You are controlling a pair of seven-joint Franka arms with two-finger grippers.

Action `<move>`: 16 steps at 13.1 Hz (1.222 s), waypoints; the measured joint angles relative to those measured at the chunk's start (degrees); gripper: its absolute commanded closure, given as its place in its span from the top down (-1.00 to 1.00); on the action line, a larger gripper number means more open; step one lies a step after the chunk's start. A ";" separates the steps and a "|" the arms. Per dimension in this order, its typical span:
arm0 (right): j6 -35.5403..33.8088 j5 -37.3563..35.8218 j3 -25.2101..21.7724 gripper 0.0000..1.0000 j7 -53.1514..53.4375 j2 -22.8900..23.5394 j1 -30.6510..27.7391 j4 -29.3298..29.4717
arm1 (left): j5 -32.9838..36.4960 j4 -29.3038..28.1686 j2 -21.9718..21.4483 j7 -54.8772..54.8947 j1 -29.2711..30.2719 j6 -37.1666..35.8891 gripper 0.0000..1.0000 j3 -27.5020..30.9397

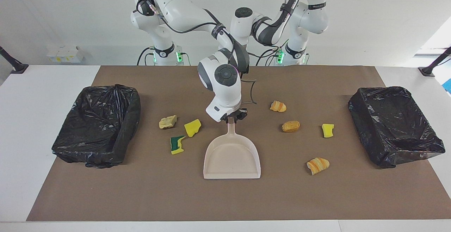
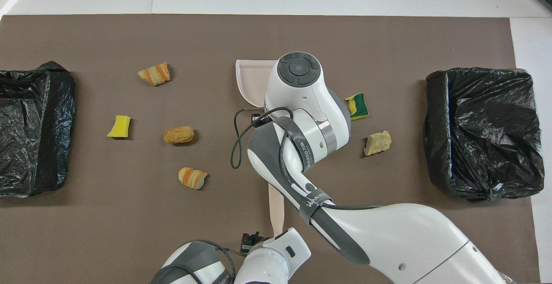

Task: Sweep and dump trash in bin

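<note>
Lying flat in the centre of the facing view: dustpan (image 1: 232, 158), mouth toward the bottom edge, thin handle pointing up the frame. Pinched at the handle's base by the right gripper (image 1: 232, 117), jaws pressed onto it from both sides. Peeking out just above that, half hidden by the right wrist, over a pale handle: left gripper (image 1: 251, 92), jaws spread, nothing in them, moving in to grasp. Scattered on the mat, all apart from the pan: toward the right arm's bin (image 1: 70, 144), tan chunk (image 1: 167, 121), yellow sponge scrap (image 1: 192, 127) and green-and-yellow sponge scrap (image 1: 177, 144), the last lowest in frame and nearest the pan's wall; toward the left arm's bin (image 1: 405, 154), upper striped chunk (image 1: 278, 106), brown chunk (image 1: 291, 126), small yellow sponge scrap (image 1: 327, 130) and, lowest of all, lower striped chunk (image 1: 317, 165). Probably light and soft, every scrap; likely to tumble or skid ahead of a push, sponge apt to bounce. Looks like stiff, light plastic, the pan; gripped close to the pan on the handle, less liable to swing or tip at the lip. Better kept flat on the mat while scooping
</note>
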 measured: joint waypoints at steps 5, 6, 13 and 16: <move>-0.08 0.26 -0.14 -1.00 -1.77 -0.20 -1.32 0.03 | 0.03 0.00 0.60 -6.90 -2.47 0.09 -0.20 -0.04; -0.28 0.23 -0.21 -1.00 -2.44 -0.59 -1.98 0.09 | 0.04 0.00 0.61 -8.03 -2.47 0.06 -0.24 0.00; -9.24 0.20 -0.49 -1.00 -31.64 -11.55 -14.01 0.21 | 1.11 0.23 0.48 -9.45 -2.41 -1.94 -1.00 0.51; -13.72 -0.65 -0.63 -1.00 -51.63 -12.91 -19.51 0.08 | 1.96 2.19 -0.31 -9.64 -1.17 -5.86 -1.00 1.54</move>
